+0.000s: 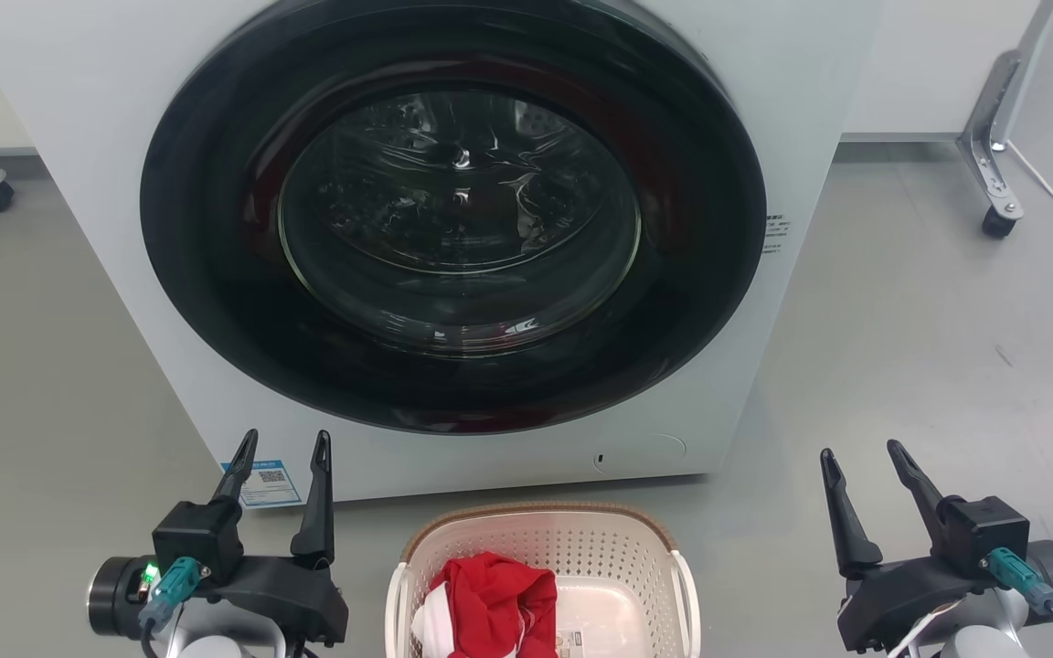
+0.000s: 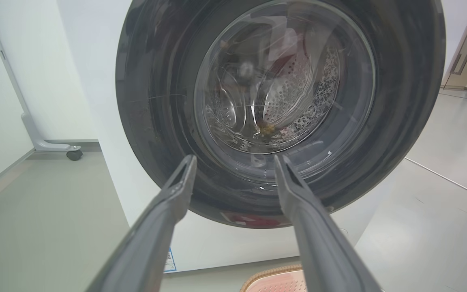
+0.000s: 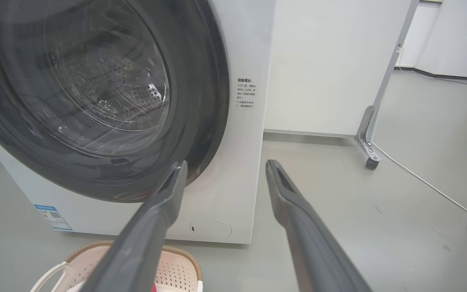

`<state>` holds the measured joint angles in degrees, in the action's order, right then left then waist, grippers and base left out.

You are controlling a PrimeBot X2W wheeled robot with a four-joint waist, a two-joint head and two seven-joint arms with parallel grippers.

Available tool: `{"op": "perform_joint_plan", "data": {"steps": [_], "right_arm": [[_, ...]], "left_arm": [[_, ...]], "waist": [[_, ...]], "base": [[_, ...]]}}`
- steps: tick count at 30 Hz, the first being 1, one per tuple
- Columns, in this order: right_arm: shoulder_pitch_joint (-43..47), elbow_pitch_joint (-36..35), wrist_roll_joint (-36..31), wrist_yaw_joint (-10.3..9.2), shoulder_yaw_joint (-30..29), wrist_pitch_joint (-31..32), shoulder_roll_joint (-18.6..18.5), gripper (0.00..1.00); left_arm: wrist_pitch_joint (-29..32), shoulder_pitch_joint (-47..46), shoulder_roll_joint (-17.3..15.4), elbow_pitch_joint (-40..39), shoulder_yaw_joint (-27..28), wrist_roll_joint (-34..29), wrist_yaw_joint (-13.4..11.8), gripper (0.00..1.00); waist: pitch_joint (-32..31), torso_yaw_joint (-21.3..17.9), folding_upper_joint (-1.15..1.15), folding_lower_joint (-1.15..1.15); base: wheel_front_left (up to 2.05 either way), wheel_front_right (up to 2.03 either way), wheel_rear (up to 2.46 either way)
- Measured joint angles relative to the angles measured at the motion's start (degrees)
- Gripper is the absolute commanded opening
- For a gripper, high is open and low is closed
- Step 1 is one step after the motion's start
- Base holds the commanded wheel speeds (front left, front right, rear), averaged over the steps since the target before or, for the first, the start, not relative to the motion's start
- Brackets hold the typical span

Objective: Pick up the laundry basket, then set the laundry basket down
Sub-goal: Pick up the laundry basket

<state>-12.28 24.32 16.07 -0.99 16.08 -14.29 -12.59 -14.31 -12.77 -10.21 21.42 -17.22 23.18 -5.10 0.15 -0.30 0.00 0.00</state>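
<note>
Status: the small cream-white perforated plastic laundry basket with a brown woven-look rim (image 1: 581,544) sits on the grey floor (image 1: 901,347), just in front of the lower panel of the large white front-loading washer (image 1: 490,457), near it but apart. A red garment (image 1: 494,599) and a white cloth (image 1: 430,621) are heaped in its left half.

Left gripper (image 1: 286,439) hangs before the washer's lower left corner. Right gripper (image 1: 860,451) hangs out past the washer's right edge. Both have their jaws spread wide and hold nothing, and both are well apart from the basket.

Risks to watch:
- The load sits off-centre. If you lift one white side handle (image 1: 686,594) ahead of the other, the basket likely tips and spills the cloth.
- The long, thin fingers may slip off the smooth plastic or snag a perforation.
- Any swing toward the washer would knock its panel.
- The basket's near end is cut off in the head view, so judge your grip there with care.
</note>
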Motion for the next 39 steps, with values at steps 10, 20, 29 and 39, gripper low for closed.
{"op": "perform_joint_plan", "data": {"steps": [10,20,29,39], "right_arm": [[-0.3,-1.0,0.0,0.51,-0.8,0.0,0.5,1.00],[-2.6,-1.8,0.0,0.58,-1.2,0.0,1.1,1.00],[-5.9,-1.2,0.0,1.08,-2.0,0.0,1.4,1.00],[-10.4,0.0,0.0,1.76,-2.1,0.0,1.5,1.00]], "left_arm": [[0.0,0.0,0.3,-1.1,0.1,0.0,0.0,1.00],[0.0,-1.5,1.0,-2.5,0.1,0.0,0.0,1.00],[0.0,-4.9,1.7,-2.4,0.2,0.1,-0.1,1.00],[0.0,-10.4,2.5,-0.1,0.1,0.5,1.2,1.00]], "waist": [[2.0,0.3,0.00,0.00],[7.1,0.5,0.00,0.01],[14.1,0.5,0.00,0.01],[22.5,0.6,0.01,0.01]], "base": [[0.00,0.00,0.00],[0.00,0.00,0.00],[0.00,0.00,0.00],[0.00,0.00,0.00]]}}
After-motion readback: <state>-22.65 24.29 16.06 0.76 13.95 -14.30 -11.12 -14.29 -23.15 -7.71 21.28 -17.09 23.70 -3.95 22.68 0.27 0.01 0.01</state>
